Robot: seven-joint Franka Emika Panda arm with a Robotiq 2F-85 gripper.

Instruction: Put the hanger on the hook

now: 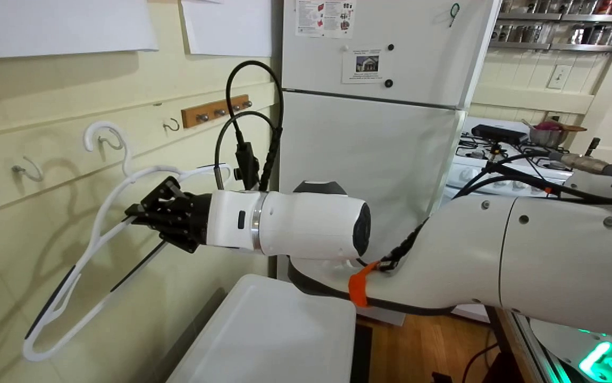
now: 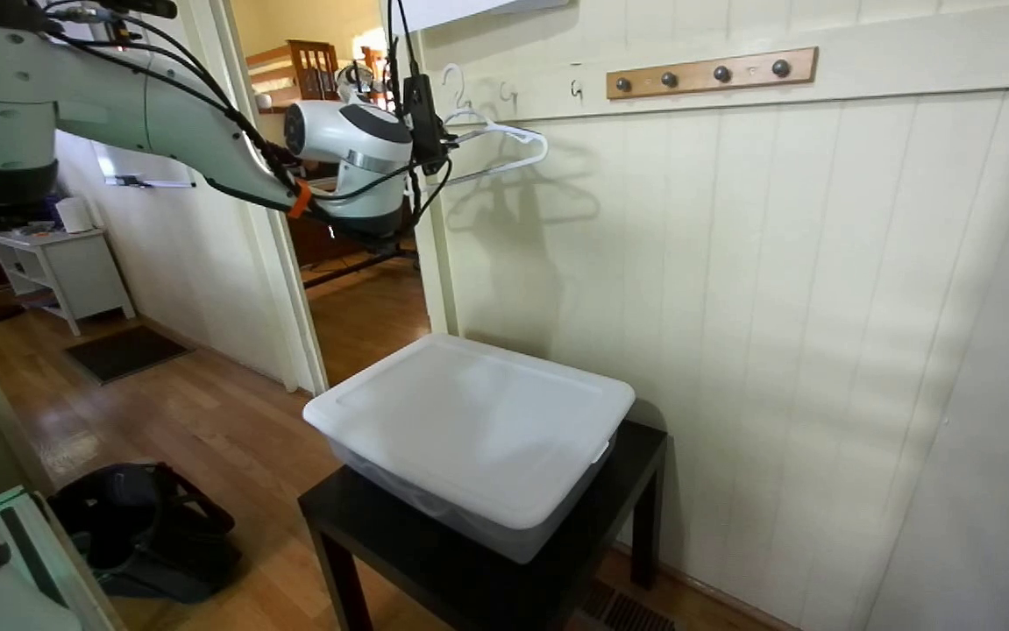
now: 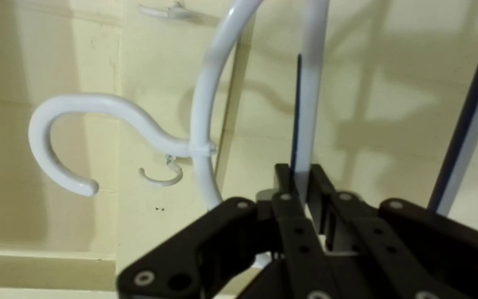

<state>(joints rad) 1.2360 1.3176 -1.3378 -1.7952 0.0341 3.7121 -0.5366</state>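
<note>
The hanger [image 3: 200, 124] is held in the air before the cream rail [image 1: 146, 127], its curved top [image 3: 93, 103] uppermost. One straight bar [image 3: 312, 83] of it is pinched between the jaws of the gripper [image 3: 300, 178], which are closed on it. In the wrist view, a wall hook [image 3: 160, 183] is seen near this top, uncaught (in an exterior view the middle hook [image 1: 109, 145] is overlapped by it, but contact cannot be confirmed). The lining-up is judged to be in hand, the hanging not yet done; which of the three hooks is meant cannot be told. For the next move, that top is to be brought in toward the rail, over one hook, then lowered, the grip being released only once the load is borne. Farther out, a brown wooden strip [image 2: 695, 77] is fixed beside the hooks, and a lidded box [image 2: 469, 421] is set below.
</note>
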